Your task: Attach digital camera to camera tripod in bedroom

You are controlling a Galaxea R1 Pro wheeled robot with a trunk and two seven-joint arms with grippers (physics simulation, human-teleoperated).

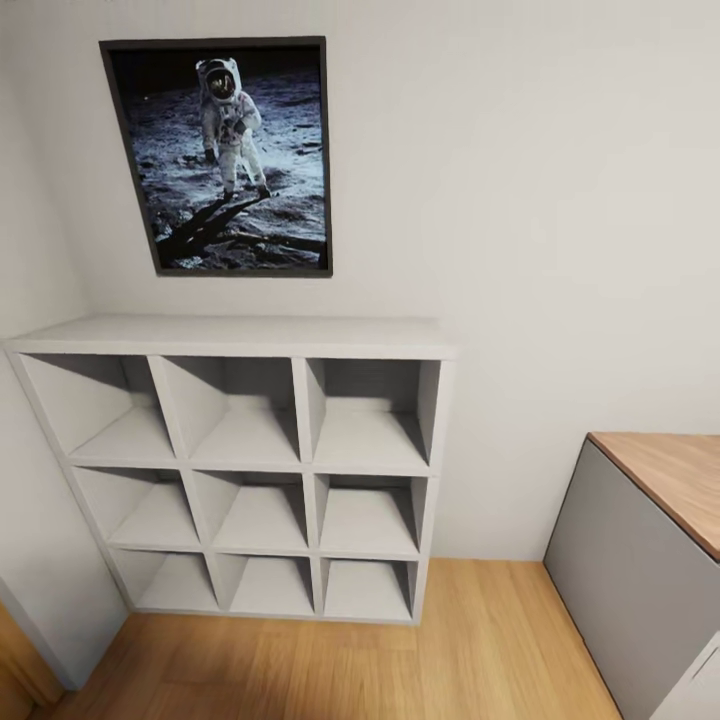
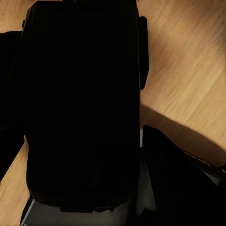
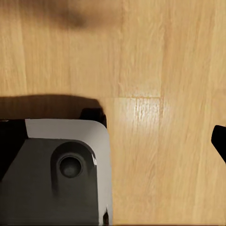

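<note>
Facing white cube shelves (image 1: pixel 250 470) in the bedroom, risking wasted searching, grippers' state being impossible to tell.

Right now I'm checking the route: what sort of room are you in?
Probably a bedroom or similar lived-in room: white cube shelves against a white wall, a framed astronaut poster above them, light wood plank floor, and a wood-topped grey cabinet.

Light wood plank floor (image 3: pixel 160 56) runs across the right wrist view, its grain lengthwise, with one plank joint visible. Over it sits a grey-and-white part of the robot's body (image 3: pixel 56 174) — rounded corner, a round recessed socket in its grey face — casting a dark shadow on the planks beside it. A small black tip (image 3: pixel 220 141) juts in at one edge.
</note>
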